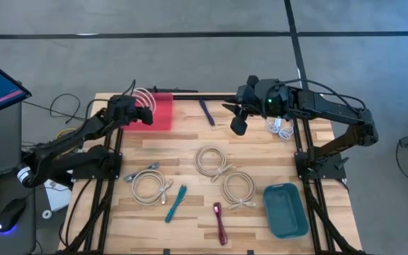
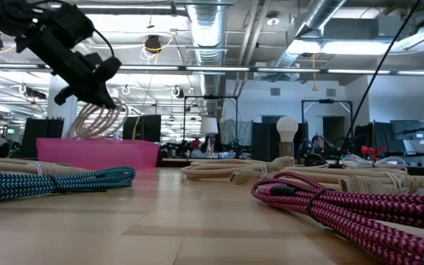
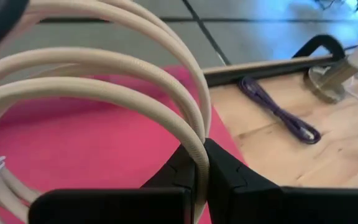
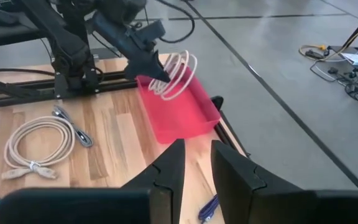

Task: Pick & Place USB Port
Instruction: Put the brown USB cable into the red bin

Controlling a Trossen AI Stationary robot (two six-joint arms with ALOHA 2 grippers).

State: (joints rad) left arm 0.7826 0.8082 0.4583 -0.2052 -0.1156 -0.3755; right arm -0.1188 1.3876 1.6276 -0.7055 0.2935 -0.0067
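A cream coiled USB cable [image 4: 178, 73] hangs from my left gripper [image 1: 142, 113] above the pink bin [image 1: 163, 113] at the table's far left. In the low view the coil [image 2: 98, 118] drops behind the bin's wall [image 2: 98, 153]. The left wrist view shows the loops [image 3: 104, 68] over the bin's pink floor [image 3: 92, 149]. My left gripper [image 3: 201, 177] is shut on the cable. My right gripper [image 1: 238, 126] hovers open over the far middle of the table, touching nothing; its fingers [image 4: 194, 168] point toward the bin. My left gripper pinches the coiled cable between its two fingers at one side of the loops [image 3: 196, 158]. It comes slanting down from the table's left. The coil hangs below the fingers [image 2: 94, 85], lifted over the bin; whether its lower end rests inside is hidden by the bin's wall.
Three more cream coils [image 1: 149, 185] [image 1: 213, 161] [image 1: 239, 188] lie mid-table, with a teal cable [image 1: 176, 202] and a magenta cable [image 1: 219, 221] near the front. A purple cable [image 1: 207, 111] lies beside the pink bin. A teal bin [image 1: 285, 209] sits front right.
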